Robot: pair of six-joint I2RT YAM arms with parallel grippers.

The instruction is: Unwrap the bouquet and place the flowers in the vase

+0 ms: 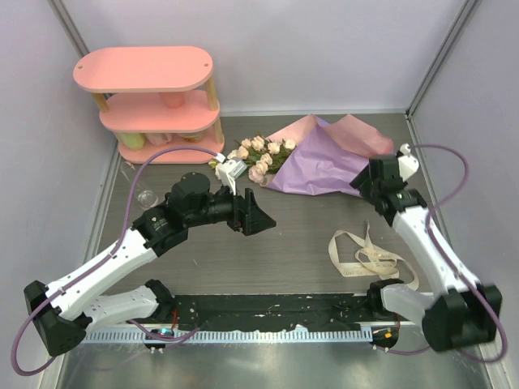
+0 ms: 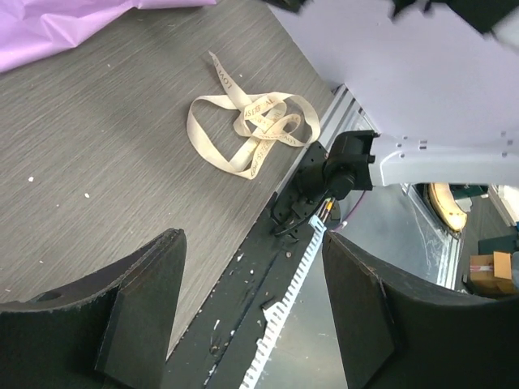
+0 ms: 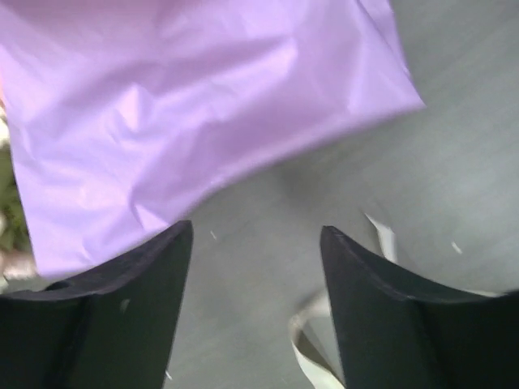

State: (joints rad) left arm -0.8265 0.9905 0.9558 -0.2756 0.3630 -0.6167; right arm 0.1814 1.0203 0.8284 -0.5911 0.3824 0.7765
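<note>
The bouquet lies at the back of the table. Its flowers (image 1: 259,152), cream and pale pink roses, rest at the left end of loosened lilac wrapping paper (image 1: 324,166). The paper fills the top of the right wrist view (image 3: 203,105). The cream ribbon (image 1: 369,255) lies untied on the table, apart from the paper, and shows in the left wrist view (image 2: 251,121). The vase (image 1: 147,197), a small clear glass, stands at the left beside my left arm. My left gripper (image 1: 253,212) hangs open and empty over mid-table (image 2: 251,237). My right gripper (image 1: 362,186) is open, empty, at the paper's near right edge (image 3: 255,227).
A pink three-tier shelf (image 1: 154,89) with cups stands at the back left. A black strip with a white toothed rail (image 1: 268,312) runs along the near table edge. The enclosure walls close in at the back and on both sides.
</note>
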